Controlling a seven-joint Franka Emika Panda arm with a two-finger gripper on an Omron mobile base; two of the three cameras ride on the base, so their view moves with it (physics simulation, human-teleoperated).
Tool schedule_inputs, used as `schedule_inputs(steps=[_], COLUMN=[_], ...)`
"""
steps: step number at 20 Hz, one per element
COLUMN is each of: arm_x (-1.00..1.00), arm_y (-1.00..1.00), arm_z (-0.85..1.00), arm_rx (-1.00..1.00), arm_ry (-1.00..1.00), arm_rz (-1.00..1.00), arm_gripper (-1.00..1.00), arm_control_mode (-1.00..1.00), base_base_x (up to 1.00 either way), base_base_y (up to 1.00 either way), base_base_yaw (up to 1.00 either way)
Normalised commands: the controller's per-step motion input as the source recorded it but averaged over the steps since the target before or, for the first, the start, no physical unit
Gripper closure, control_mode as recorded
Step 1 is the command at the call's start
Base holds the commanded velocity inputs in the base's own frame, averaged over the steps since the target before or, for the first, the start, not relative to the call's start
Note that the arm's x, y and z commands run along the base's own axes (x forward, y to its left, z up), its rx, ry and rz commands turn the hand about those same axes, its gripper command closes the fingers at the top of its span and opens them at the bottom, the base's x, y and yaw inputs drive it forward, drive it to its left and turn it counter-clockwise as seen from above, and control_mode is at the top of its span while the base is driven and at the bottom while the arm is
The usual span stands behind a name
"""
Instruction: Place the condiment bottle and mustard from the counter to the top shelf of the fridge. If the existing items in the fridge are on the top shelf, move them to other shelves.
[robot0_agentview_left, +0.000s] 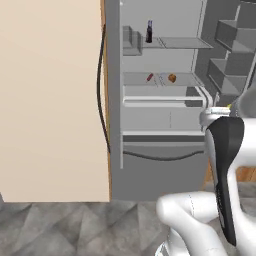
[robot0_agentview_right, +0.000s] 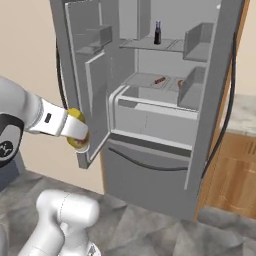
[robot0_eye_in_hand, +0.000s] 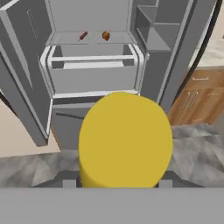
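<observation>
A grey fridge (robot0_agentview_right: 150, 165) stands open in a kitchen with a cream wall and a grey stone-patterned floor, its two doors swung wide and a wooden cabinet (robot0_agentview_right: 227, 175) just beside it on the right. Inside, the shelves are pale grey. On the top shelf (robot0_agentview_left: 180, 44) a dark condiment bottle (robot0_agentview_left: 149, 31) stands upright, alone, toward the left of the shelf as the left base view shows it. On the shelf below lie a small red item (robot0_agentview_left: 150, 77) and a small orange item (robot0_agentview_left: 172, 78), near each other but apart; what they are is too small to tell. Under that shelf sit closed drawers (robot0_agentview_left: 162, 97), and a dark seal line runs along the lower compartment.

The white arm reaches out in front of the open fridge, at about the height of the drawers and below both shelves. The gripper (robot0_agentview_right: 77, 131) is closed on the yellow mustard bottle (robot0_eye_in_hand: 124, 140), with the jaws set apart by the bottle's width, one on each side of its body. In the hand view the bottle's rounded yellow end rises between the finger tips and hides the lower front of the fridge. In the right base view the bottle shows as a yellow patch at the end of the hand, just beside the edge of the left door (robot0_agentview_right: 90, 80); whether it touches the door cannot be told.
</observation>
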Motion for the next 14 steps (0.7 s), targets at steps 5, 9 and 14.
schedule_inputs(steps=[5,9,14], arm_x=[0.00,0.00,0.00], arm_y=[0.00,0.00,0.00], arm_z=[0.00,0.00,0.00], arm_rx=[0.00,0.00,0.00], arm_ry=[0.00,0.00,0.00], arm_rz=[0.00,0.00,0.00], arm_gripper=[1.00,1.00,1.00], arm_control_mode=[1.00,1.00,1.00], base_base_x=[0.79,0.80,0.70], base_base_y=[0.00,0.00,0.00], base_base_yaw=[-0.10,-0.10,-0.07])
